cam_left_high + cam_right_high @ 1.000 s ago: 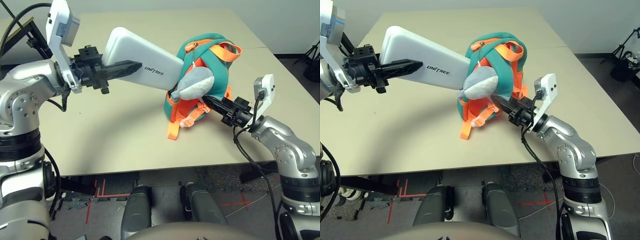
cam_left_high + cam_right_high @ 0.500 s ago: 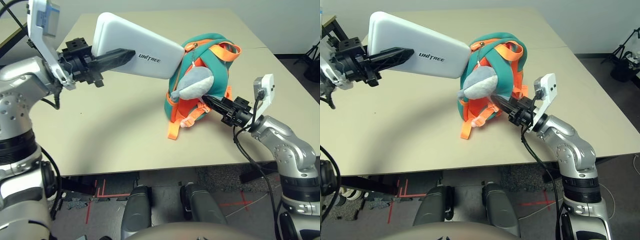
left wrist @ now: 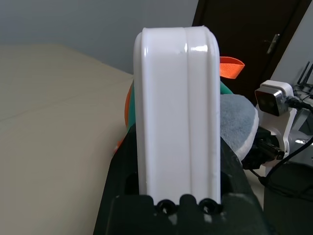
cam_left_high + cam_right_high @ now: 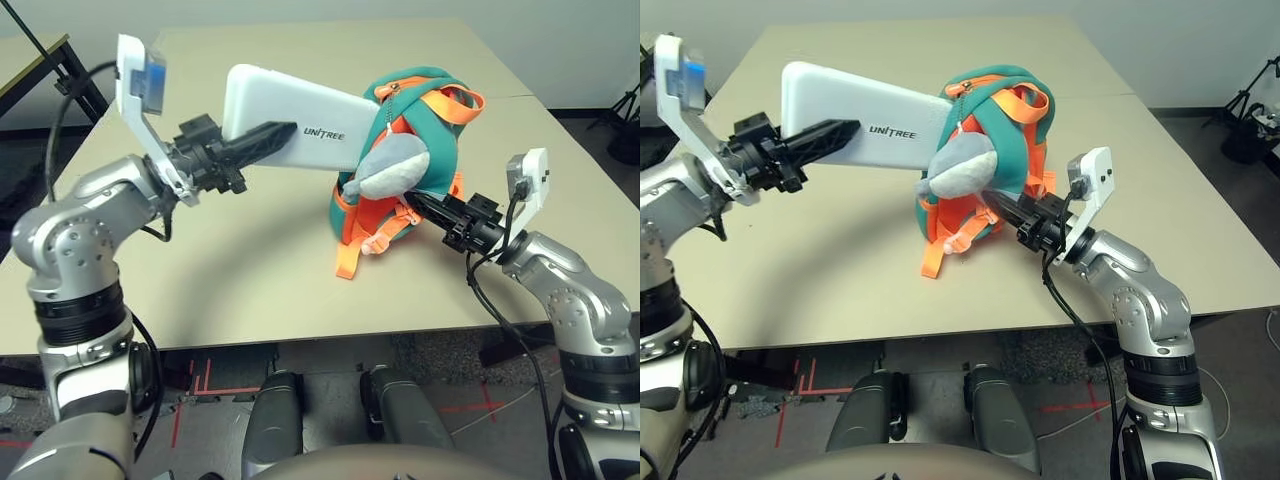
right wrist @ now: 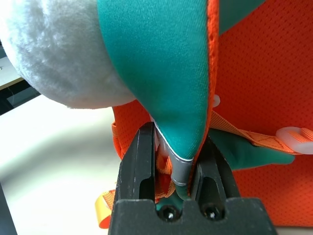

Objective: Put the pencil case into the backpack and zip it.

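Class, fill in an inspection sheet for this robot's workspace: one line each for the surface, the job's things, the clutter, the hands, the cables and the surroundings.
Surface: beige table, bare around the work.
Job's things: white pencil case held off the table, its far end at the top of the backpack; backpack upright, grey plush toy on its front.
Clutter: nothing seen.
Hands: left hand shut on the pencil case; right hand shut on a teal edge of the backpack.
Cables: black cable hanging from the right wrist; another looping at the left arm.
Surroundings: dark door behind, red floor markings under the table.
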`<state>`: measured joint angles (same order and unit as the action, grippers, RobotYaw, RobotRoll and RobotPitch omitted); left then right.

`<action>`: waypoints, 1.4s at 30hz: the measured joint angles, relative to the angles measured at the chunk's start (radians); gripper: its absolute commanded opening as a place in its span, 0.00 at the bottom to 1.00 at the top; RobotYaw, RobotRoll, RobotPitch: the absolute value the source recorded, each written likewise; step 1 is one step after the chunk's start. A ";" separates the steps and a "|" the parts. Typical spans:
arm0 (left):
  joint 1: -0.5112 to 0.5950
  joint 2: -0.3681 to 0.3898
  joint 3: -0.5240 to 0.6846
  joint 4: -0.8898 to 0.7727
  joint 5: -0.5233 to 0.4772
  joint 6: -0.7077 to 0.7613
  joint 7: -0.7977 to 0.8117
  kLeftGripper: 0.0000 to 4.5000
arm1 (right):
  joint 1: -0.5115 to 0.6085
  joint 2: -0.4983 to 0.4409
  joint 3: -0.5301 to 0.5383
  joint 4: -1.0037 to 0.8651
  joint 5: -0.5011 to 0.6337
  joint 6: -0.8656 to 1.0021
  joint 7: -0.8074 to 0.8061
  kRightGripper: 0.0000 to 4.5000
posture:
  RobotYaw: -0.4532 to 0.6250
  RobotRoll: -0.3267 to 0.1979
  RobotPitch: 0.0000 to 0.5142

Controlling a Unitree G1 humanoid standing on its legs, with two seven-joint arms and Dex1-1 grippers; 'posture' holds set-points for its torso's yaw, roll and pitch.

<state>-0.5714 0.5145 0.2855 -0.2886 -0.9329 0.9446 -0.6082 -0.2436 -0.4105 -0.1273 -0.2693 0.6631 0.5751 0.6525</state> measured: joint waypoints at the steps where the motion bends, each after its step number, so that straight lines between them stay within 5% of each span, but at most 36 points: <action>1: 0.001 -0.012 -0.009 0.010 0.008 -0.013 0.000 0.30 | 0.000 0.000 0.000 0.000 -0.001 -0.001 0.000 0.15 | 0.34 0.62 0.16; 23: -0.142 -0.235 -0.241 0.374 0.303 -0.337 -0.120 0.30 | 0.006 0.006 -0.017 0.001 -0.028 -0.025 -0.020 0.15 | 0.30 0.62 0.13; 29: -0.147 -0.204 -0.250 0.337 0.302 -0.291 -0.150 0.30 | 0.017 0.004 -0.016 0.001 -0.027 -0.028 -0.018 0.15 | 0.31 0.62 0.13; 37: -0.103 -0.066 -0.263 0.210 0.300 -0.177 -0.183 0.30 | 0.014 0.000 0.004 0.001 -0.028 -0.027 0.010 0.14 | 0.33 0.62 0.13; 42: -0.078 -0.087 -0.258 0.190 0.306 -0.182 -0.174 0.29 | 0.011 0.000 0.005 0.006 -0.029 -0.027 0.013 0.14 | 0.33 0.62 0.13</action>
<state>-0.6492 0.4276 0.0279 -0.0990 -0.6269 0.7627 -0.7824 -0.2327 -0.4107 -0.1218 -0.2629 0.6342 0.5477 0.6654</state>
